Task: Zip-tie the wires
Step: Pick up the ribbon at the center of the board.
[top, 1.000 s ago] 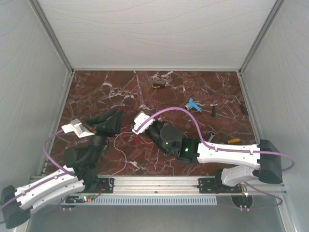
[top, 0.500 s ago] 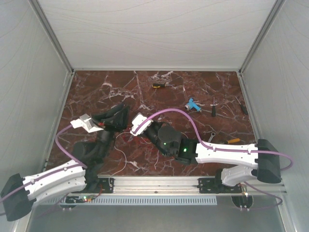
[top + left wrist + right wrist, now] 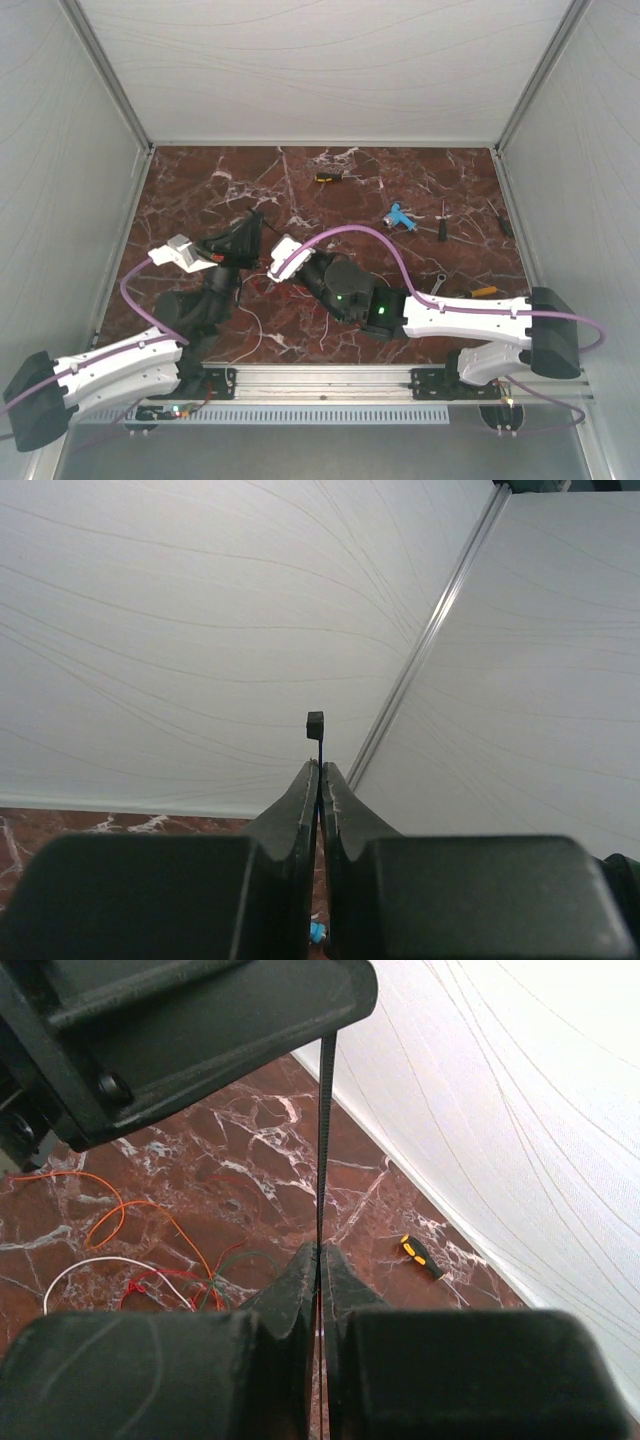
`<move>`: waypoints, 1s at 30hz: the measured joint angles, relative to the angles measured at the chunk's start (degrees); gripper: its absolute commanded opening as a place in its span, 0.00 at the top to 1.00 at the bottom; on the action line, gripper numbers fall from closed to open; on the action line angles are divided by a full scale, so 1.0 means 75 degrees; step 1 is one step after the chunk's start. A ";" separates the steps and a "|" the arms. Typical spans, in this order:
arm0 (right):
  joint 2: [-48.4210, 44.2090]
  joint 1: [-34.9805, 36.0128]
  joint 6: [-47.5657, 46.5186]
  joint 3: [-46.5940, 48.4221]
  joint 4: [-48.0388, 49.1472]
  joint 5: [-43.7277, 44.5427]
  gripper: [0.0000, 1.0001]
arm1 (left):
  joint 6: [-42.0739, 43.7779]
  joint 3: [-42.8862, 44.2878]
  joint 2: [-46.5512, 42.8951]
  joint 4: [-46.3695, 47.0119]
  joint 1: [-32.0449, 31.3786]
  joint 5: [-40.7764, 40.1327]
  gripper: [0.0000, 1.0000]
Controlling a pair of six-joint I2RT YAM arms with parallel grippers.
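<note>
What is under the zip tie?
Bare table and, a little to the side, loose wires. The right hand, which pinches the zip tie with the left hand, covers what lies nearer.

The red marble table (image 3: 200, 190) carries a blue tool (image 3: 401, 217), with screwdrivers (image 3: 441, 222) just right of it, a black-and-yellow tool (image 3: 328, 178) behind-left, a wrench (image 3: 437, 283) nearer, and wires (image 3: 110, 1260) well left.

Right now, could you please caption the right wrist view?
Right gripper and left gripper hold the zip tie straight between them, above the wires.
</note>
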 measured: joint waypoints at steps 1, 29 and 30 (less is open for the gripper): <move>0.0026 0.0000 -0.0006 0.0012 0.0000 0.0000 1.00 | 0.0029 0.0000 0.0003 0.0000 0.0000 0.0000 1.00; -0.0644 -0.5047 0.5890 -0.0425 -0.2454 -0.5627 0.51 | -0.2046 -0.0807 -0.2876 -0.4843 -0.0358 -0.3308 1.00; -0.0437 -0.5249 0.6076 -0.0417 -0.2442 -0.5884 0.52 | -0.2203 -0.0807 -0.2865 -0.5109 -0.0408 -0.3439 1.00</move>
